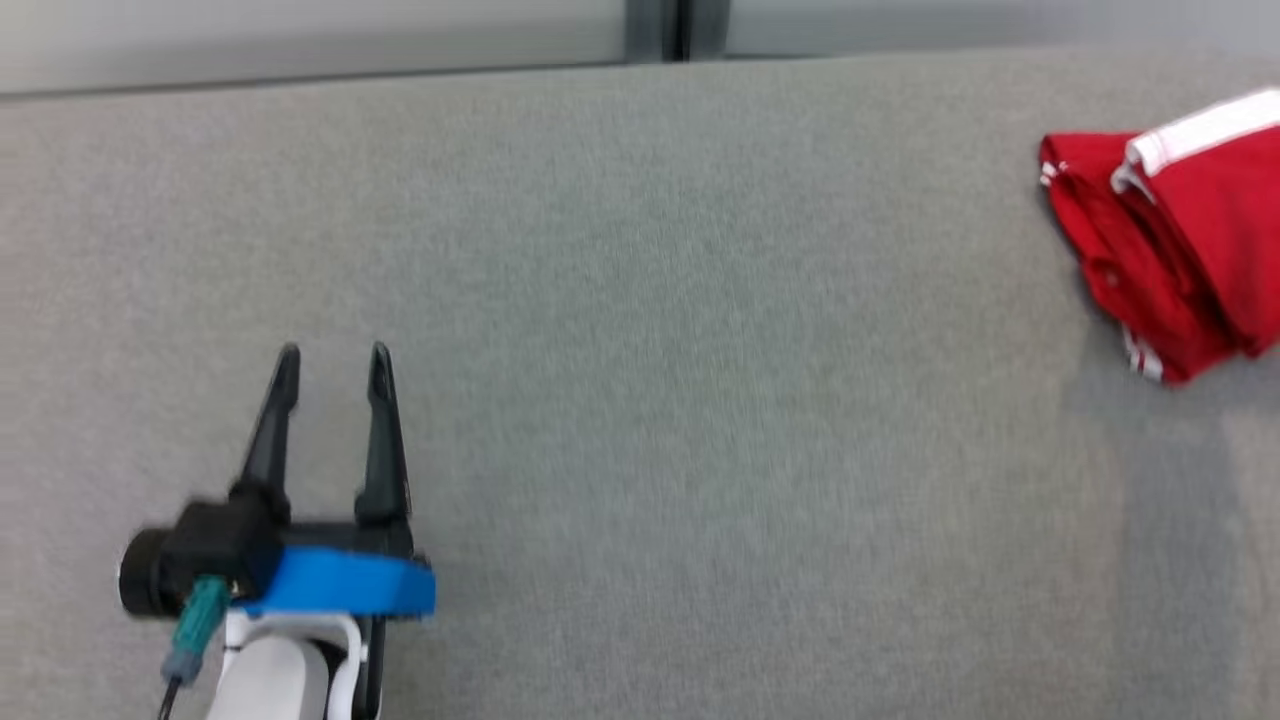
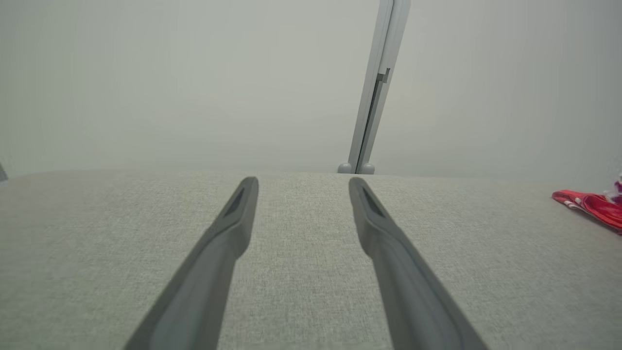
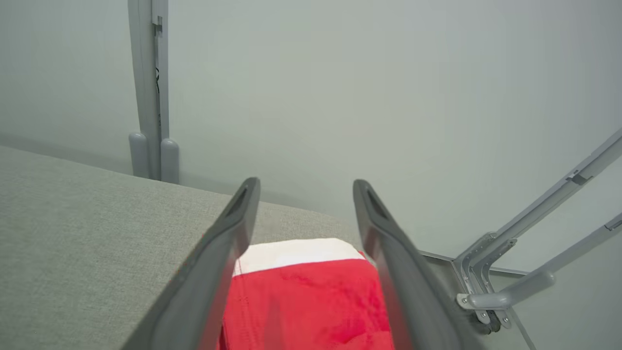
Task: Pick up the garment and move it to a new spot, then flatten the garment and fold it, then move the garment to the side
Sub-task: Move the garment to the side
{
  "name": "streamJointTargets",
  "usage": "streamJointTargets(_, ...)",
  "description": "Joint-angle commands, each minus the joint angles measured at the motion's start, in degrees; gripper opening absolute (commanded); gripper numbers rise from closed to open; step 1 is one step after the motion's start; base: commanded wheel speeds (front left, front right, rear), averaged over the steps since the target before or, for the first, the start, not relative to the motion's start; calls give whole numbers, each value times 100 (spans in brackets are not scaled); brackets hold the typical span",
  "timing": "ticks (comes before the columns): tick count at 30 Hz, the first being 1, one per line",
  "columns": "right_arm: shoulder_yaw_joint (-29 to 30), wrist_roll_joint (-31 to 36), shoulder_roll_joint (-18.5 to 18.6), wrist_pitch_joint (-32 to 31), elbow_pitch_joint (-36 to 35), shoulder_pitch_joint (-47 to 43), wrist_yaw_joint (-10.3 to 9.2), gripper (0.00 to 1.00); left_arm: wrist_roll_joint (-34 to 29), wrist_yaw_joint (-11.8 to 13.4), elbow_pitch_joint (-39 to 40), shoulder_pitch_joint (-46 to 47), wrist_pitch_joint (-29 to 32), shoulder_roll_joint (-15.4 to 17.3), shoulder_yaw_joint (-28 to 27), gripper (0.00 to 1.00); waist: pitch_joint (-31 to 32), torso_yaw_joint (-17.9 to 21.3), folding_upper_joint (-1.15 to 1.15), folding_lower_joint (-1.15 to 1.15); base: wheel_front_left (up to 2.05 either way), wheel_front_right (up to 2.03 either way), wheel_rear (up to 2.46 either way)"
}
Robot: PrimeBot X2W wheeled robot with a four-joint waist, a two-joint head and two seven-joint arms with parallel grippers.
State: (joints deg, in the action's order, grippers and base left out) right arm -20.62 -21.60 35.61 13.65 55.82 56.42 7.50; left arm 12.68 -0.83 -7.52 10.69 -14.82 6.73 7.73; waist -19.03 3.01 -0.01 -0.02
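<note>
Garment: The garment is red with a white band. It is folded into a small bundle with a few creases.
Where it is: It lies on the table, far over on the right side in the head view. The right edge of that view cuts it off. In the right wrist view it sits near the end of the table.
Table: It has a flat, wide top of grey cloth.
Left claw: The left claw is at the lower left of the head view, over the table. Its two dark fingers are apart, and the grey table top shows between them. It is well apart from the garment.
Right claw: The right claw is well above the table. Its two fingers are wide apart, and the red cloth shows in the gap between them. The white band lies toward the fingertips. The claw is not pinching the cloth. I cannot tell if the fingers touch it.
Left wrist: A blue band goes round it, just behind the left claw.
Wall: A pale wall stands behind the table.
Post: A grey post stands against the wall at the far edge of the table.
Bars: Grey metal bars slant up past the end of the table, near the garment.
</note>
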Motion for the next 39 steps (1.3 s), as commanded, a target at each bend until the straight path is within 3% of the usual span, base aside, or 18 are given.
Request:
streamJointTargets(1,-9,-154,-145,86,-236,-363,1,100,47,34,-66,-178,-32,-22,-63,100,459,163,1,2,0,0,0)
streamJointTargets(15,236,-359,-879,151,-1841,-2405,0,100,202,6,-250,-950,-38,-43,-221,100,1607,43,1,2,0,0,0)
streamJointTargets(24,1375,-9,-1383,31,-3071,-4237,1,100,236,-17,-353,-1200,-40,-60,-234,100,1988,-146,1,2,0,0,0)
streamJointTargets(31,2379,432,-2122,-402,-4380,-5493,1,100,189,-79,-439,-1199,-39,-41,-206,100,2092,-346,1,2,0,0,0)
streamJointTargets(39,2767,887,-2969,-771,-5430,-6238,1,100,177,-124,-546,-1047,-40,9,-169,100,2096,-518,1,2,0,0,0)
